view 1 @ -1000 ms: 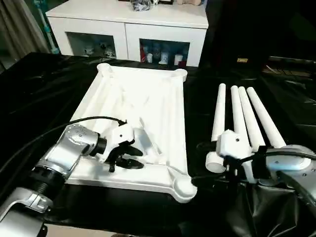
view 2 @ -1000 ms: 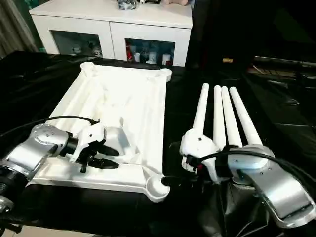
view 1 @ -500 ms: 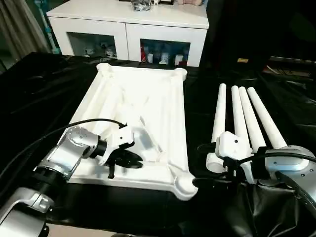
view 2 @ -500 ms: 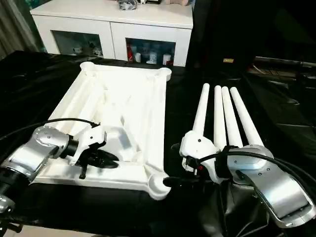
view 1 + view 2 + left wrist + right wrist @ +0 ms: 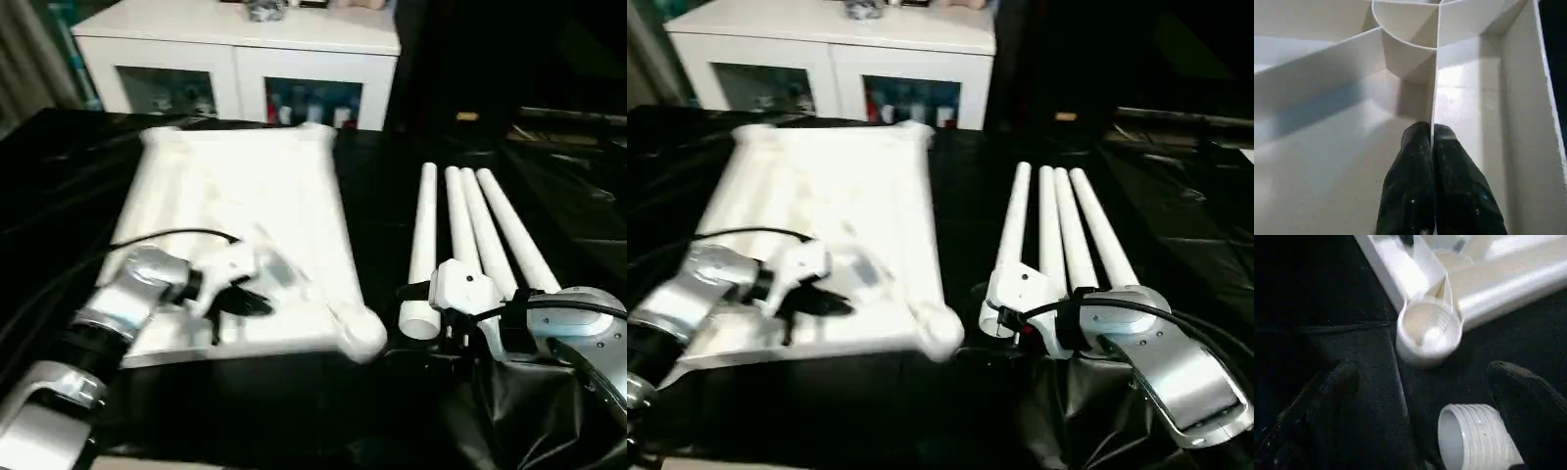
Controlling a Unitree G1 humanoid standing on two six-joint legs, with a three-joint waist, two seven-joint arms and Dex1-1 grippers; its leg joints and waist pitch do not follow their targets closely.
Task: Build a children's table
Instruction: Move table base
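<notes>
The children's table top (image 5: 245, 196) lies upside down on black cloth, ribs facing up. My left gripper (image 5: 243, 304) reaches into its near end. In the left wrist view that gripper (image 5: 1432, 131) is shut on a thin upright rib (image 5: 1437, 73) of the underside. The near right corner socket (image 5: 359, 333) stands just left of my right gripper (image 5: 402, 323), which is open. Several white legs (image 5: 460, 225) lie side by side on the right. The threaded end of one leg (image 5: 1474, 435) sits between the right gripper's spread fingers (image 5: 1523, 391), and the socket (image 5: 1427, 333) is just beyond it.
A white cabinet (image 5: 235, 59) with glass doors stands behind the table top. Black cloth (image 5: 392, 157) covers the whole work surface. A black cable (image 5: 167, 237) arcs over my left forearm.
My left gripper has shut on the rib. The table top has swung left at its far end, more than the camera's own small shift, and its near edge looks raised. The right gripper stays open by the leg.
</notes>
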